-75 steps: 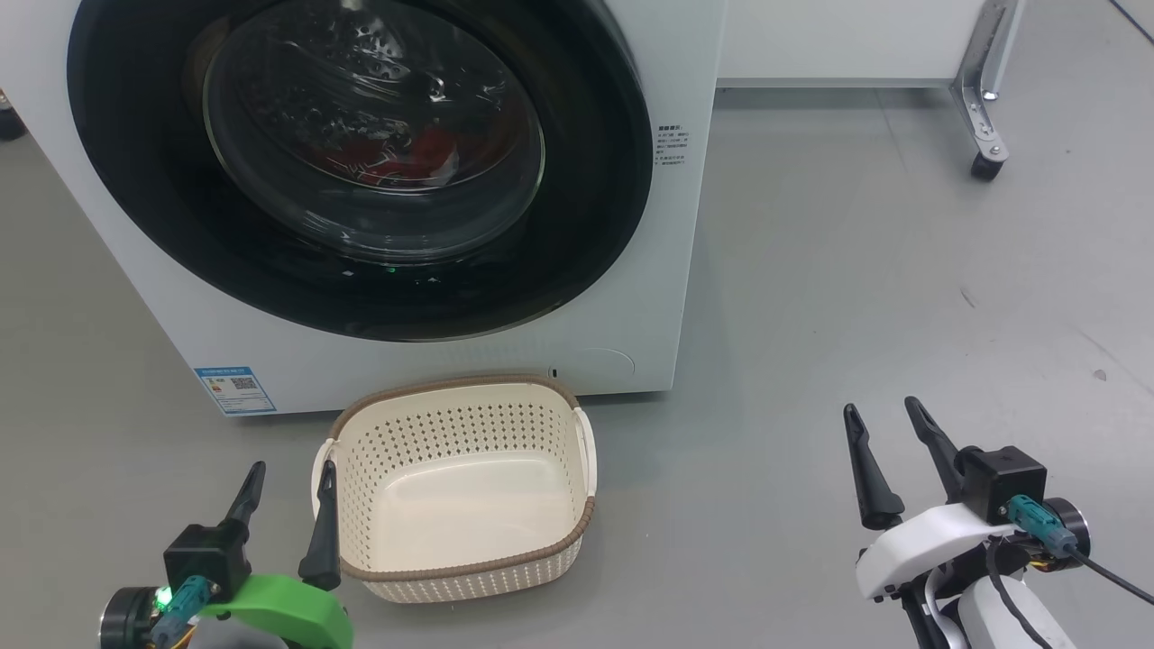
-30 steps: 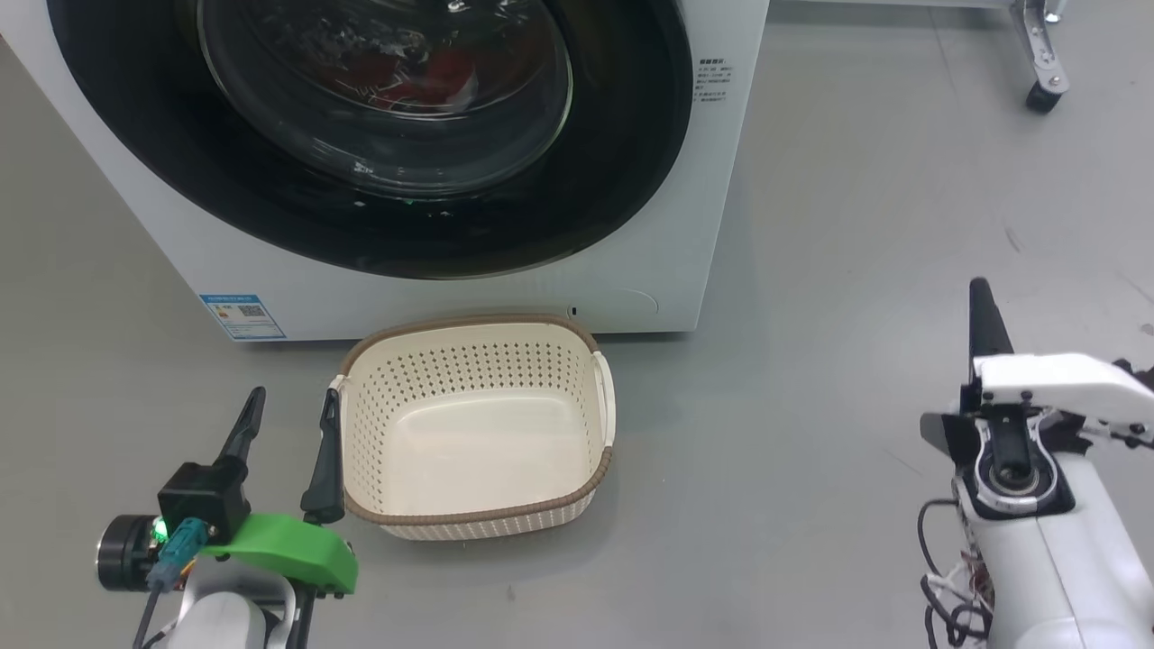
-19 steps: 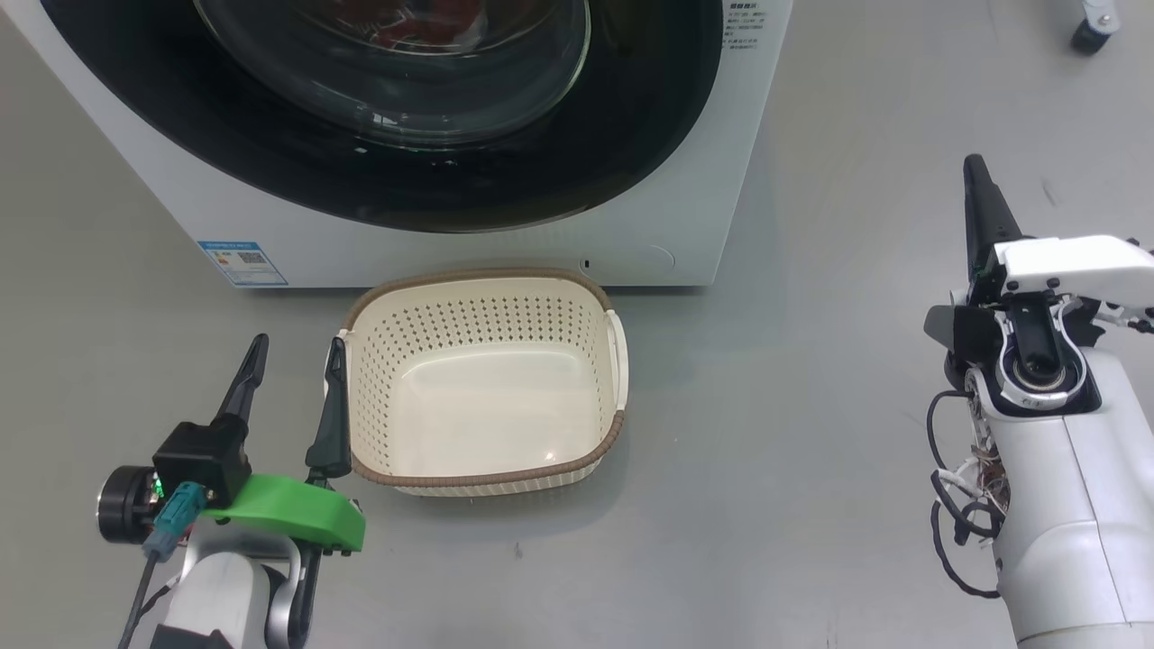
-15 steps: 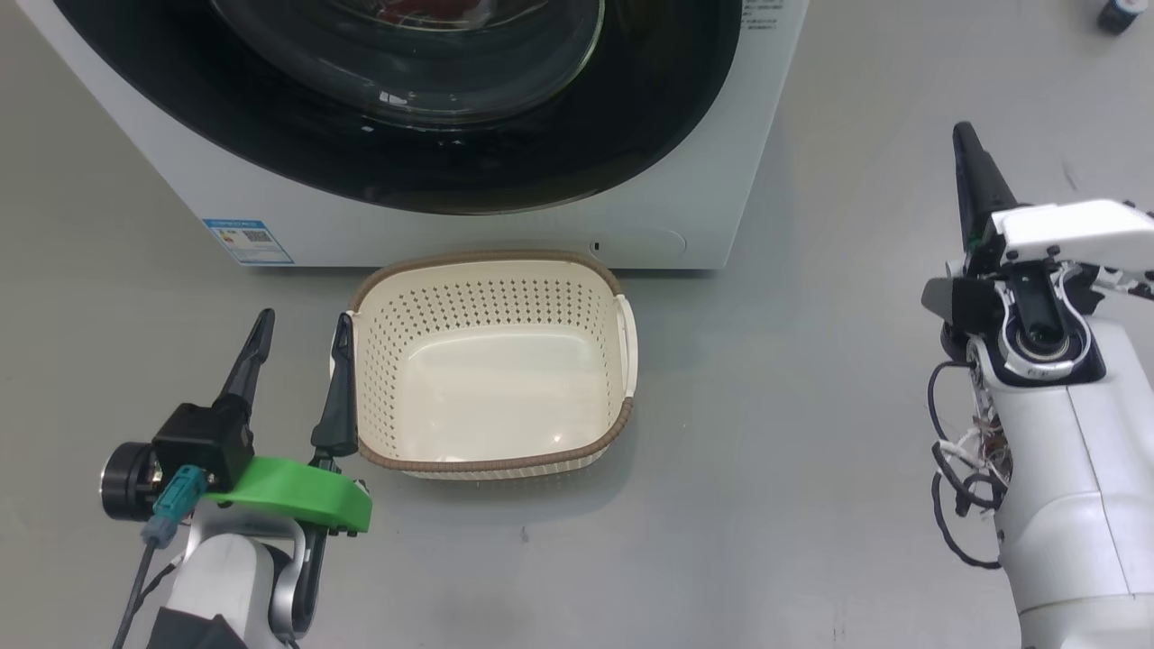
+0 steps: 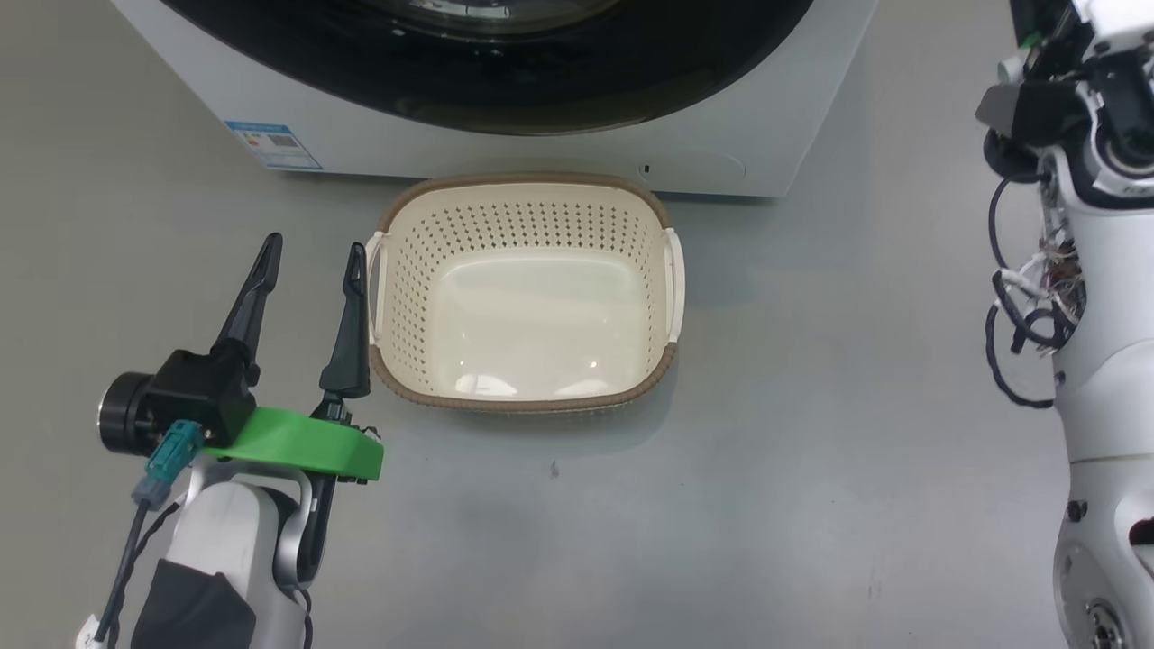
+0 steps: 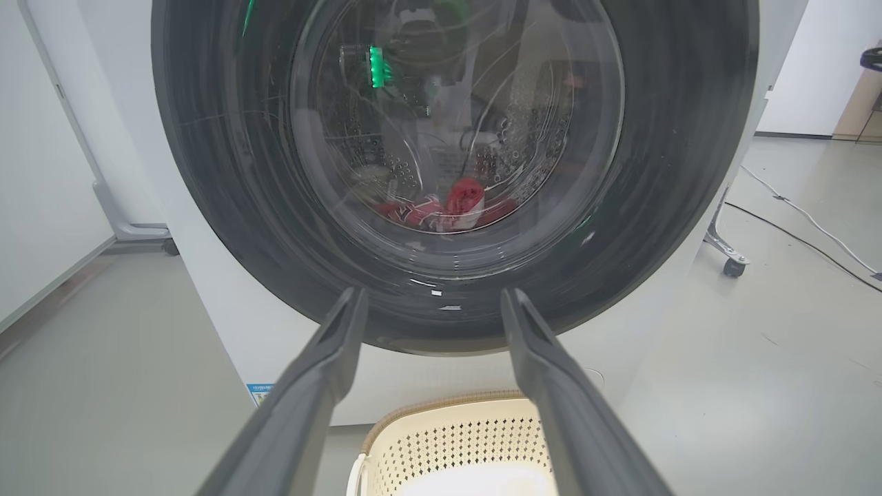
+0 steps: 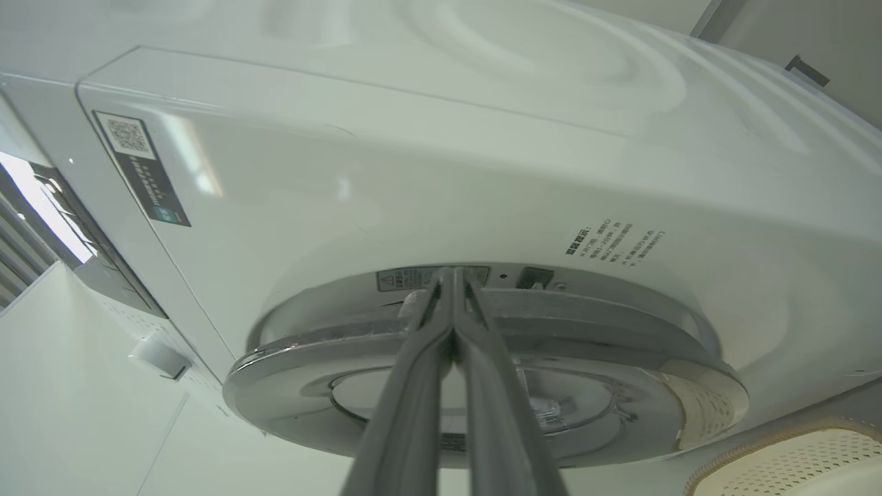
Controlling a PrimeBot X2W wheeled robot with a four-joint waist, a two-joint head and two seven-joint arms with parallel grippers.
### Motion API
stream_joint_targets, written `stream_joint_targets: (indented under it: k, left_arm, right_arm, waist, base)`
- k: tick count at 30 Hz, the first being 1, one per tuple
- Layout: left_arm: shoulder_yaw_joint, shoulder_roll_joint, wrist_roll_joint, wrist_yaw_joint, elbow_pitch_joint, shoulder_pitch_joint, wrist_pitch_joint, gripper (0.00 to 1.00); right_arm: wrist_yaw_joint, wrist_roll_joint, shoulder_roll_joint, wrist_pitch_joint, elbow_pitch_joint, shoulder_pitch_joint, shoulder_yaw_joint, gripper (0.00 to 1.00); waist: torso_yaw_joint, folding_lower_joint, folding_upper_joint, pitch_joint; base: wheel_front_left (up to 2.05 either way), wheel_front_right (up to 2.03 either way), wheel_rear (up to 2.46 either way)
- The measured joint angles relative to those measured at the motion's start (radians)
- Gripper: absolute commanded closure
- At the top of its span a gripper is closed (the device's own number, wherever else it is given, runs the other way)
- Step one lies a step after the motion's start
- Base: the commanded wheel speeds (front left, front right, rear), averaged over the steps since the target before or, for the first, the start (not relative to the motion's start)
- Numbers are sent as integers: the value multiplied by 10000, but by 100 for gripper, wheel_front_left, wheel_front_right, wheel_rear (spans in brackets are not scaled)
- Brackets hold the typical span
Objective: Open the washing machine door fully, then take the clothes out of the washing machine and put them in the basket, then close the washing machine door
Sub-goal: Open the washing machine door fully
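Right gripper (image 7: 453, 275), jaws pressed together on nothing, aims its tips at the seam between the washing machine door (image 7: 482, 344) and the front of the washing machine (image 7: 413, 172); the door is shut, with the clothes (image 6: 448, 207) in the drum behind its glass. Left gripper (image 5: 314, 245), jaws spread and empty, is held up at about door height before the machine, well above the basket (image 5: 532, 178) at its foot. Probable failure: the tips skid along the glossy rim without hooking behind it, and the door does not unlatch.
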Motion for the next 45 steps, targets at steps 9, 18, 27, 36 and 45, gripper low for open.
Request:
stream_joint_targets:
  k: [9, 18, 27, 36, 45]
  left_arm:
    - [-265, -84, 38, -153, -117, -549, 0, 0]
    - [-309, -138, 38, -167, -142, -783, 0, 0]
    - [-408, -180, 38, -171, -128, -897, 0, 0]
    - [-545, -190, 21, -167, -86, -982, 0, 0]
    - [-571, -192, -63, -134, -36, -1030, 0, 0]
  right_arm:
    - [-257, -15, -518, 777, 412, -1466, 301, 100]
    - [-343, -31, -616, 1432, 911, -2290, 654, 100]
    - [-339, -29, -813, 1764, 1432, -2904, 663, 100]
    - [-238, 79, -945, 2314, 1879, -3160, 708, 100]
    - [-61, 355, -1141, 3195, 2207, -3205, 811, 100]
  waist:
    - [573, 0, 0, 813]
    - [1079, 0, 0, 1389]
    - [1313, 0, 0, 1676]
    - [1371, -1, 0, 1744]
    - [1327, -1, 0, 1627]
  base:
    - [0, 0, 0]
    - [0, 0, 0]
    - [0, 0, 0]
    - [0, 0, 0]
    - [0, 0, 0]
